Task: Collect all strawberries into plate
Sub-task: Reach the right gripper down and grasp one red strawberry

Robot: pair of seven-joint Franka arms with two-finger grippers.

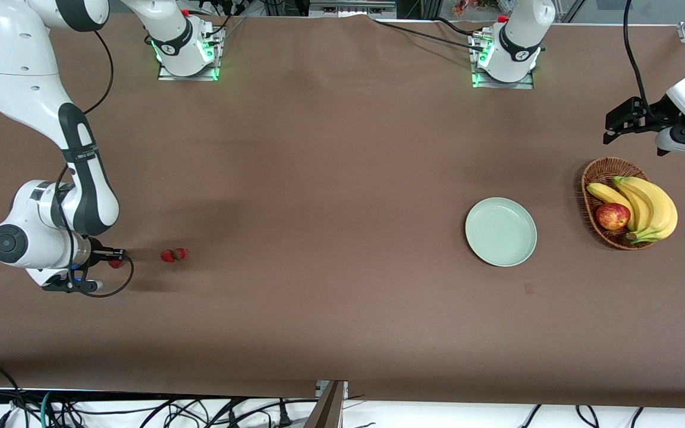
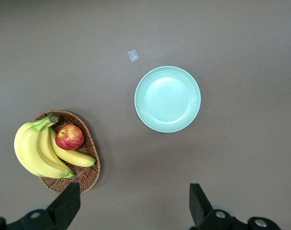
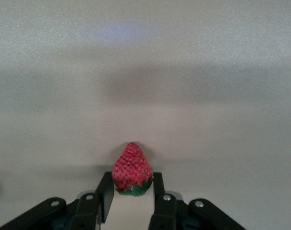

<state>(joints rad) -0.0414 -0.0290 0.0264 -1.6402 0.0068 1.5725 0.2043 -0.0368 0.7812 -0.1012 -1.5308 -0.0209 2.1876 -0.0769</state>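
The right gripper (image 1: 118, 259) sits low at the left edge of the front view, its two black fingers closed against the sides of one small red strawberry with a green leafy cap (image 3: 131, 169). The right wrist view shows the berry pinched near its cap, tip pointing away from the wrist. Whether the berry rests on the table or has cleared it cannot be settled from these views.

Two further small red strawberries (image 1: 173, 255) lie touching each other on the brown table cover (image 1: 330, 238), just beside the held one, at lower left of the front view.

The round, shallow, pale mint-green plate (image 1: 500, 231) stands bare at right of centre, well apart from all three berries. No berry has been delivered; the task appears to be at its first pick, with a long carry across the table ahead.

The left gripper (image 1: 619, 122) waits at the upper right, over the table beside the brown woven wicker basket (image 1: 598, 172) of yellow bananas (image 1: 651, 205) and a red apple (image 1: 612, 216). Its fingers stand wide and hold nothing, clear of the plate approach.
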